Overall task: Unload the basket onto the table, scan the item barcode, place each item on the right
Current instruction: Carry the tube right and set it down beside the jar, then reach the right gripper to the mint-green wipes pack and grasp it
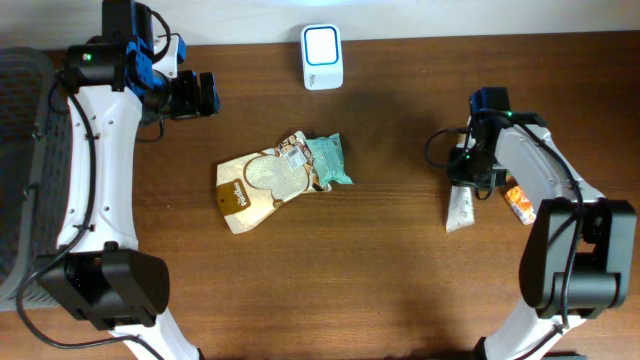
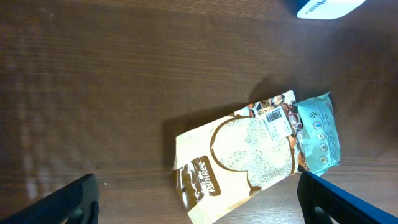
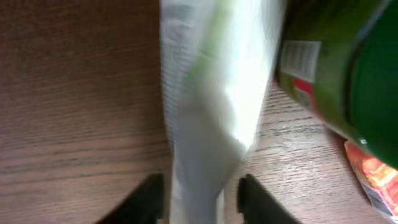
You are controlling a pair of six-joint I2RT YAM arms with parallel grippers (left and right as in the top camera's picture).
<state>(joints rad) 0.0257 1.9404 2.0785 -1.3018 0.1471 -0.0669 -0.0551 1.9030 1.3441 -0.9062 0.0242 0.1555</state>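
Only right wrist shows a green container (image 3: 348, 68).

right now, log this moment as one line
left gripper: open, empty | right gripper: open, astride white packet | scanner: at far edge

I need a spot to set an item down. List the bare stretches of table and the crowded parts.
Bare wood lies between the teal packet and the white pouch, and below the brown snack bag in the overhead view. Crowded: the right side, where the right hand, white pouch and orange packet cluster.
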